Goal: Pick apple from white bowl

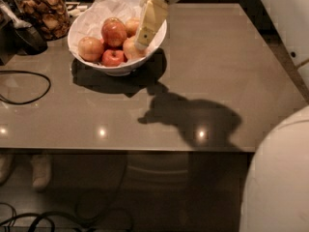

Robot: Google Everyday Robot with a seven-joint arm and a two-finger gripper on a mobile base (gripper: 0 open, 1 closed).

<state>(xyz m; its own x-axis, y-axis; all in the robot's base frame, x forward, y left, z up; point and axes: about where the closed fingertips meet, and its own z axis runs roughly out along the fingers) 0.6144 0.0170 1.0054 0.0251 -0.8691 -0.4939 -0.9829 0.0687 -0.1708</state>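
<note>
The white bowl (79,27), lined with crumpled white paper, stands at the table's back left and holds several apples. The pale yellow-orange apple (129,49) lies at the bowl's right front, partly hidden by my gripper. A larger red-streaked apple (114,32) sits in the middle, a small red apple (113,57) at the front, and another pale apple (90,48) at the left. My cream-coloured gripper (142,42) reaches down from the top of the view into the bowl's right side, its tip against the pale apple's right flank.
A glass jar of brown snacks (46,11) stands left of the bowl. A dark object (28,36) and a black cable loop (29,87) lie at the table's left. My white body (280,178) fills the lower right corner. The table's front edge (145,150) crosses the view.
</note>
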